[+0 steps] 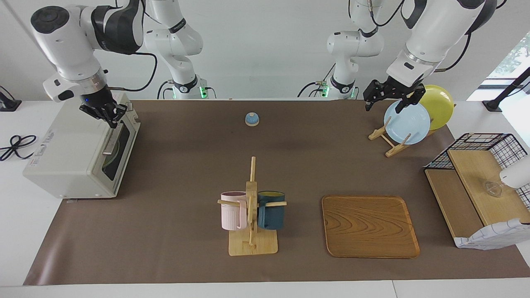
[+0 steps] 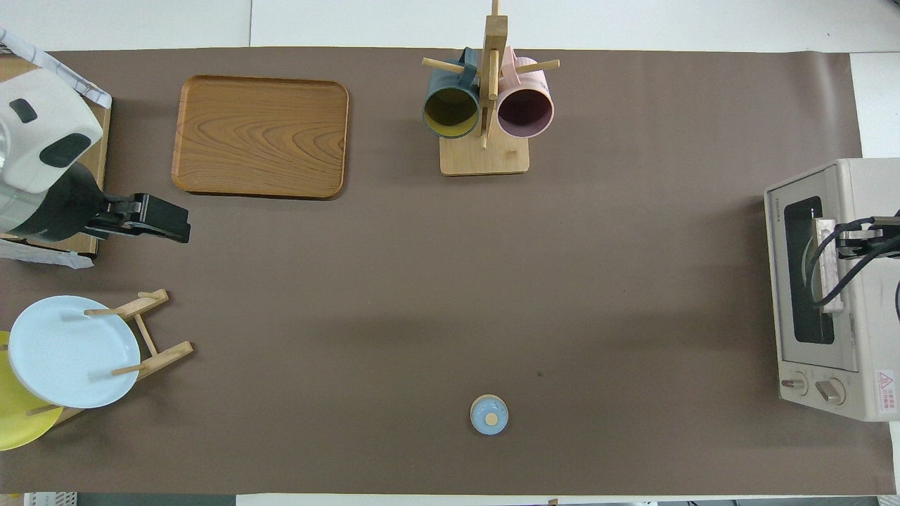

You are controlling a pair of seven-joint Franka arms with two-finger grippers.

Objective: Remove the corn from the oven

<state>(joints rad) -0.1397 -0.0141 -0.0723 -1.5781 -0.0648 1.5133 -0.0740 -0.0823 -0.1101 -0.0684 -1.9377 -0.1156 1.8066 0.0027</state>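
The off-white oven point(image 1: 70, 153) stands at the right arm's end of the table, its dark glass door closed; it also shows in the overhead view point(image 2: 844, 351). The metal bar handle point(image 1: 112, 142) runs along the door. My right gripper point(image 1: 111, 118) is down at the top edge of the door, at the handle's half farther from the robots, and shows in the overhead view point(image 2: 844, 239) too. The corn is hidden; only a pale round shape shows through the glass. My left gripper point(image 1: 383, 101) waits open and empty in the air over the mat beside the plate rack.
A mug rack point(image 1: 252, 207) with a pink and a dark blue mug stands mid-table, with a wooden tray point(image 1: 369, 226) beside it. A plate rack point(image 1: 389, 142) holds a light blue and a yellow plate. A small blue bell point(image 1: 251, 119) sits near the robots. A wire shelf point(image 1: 476, 182) is at the left arm's end.
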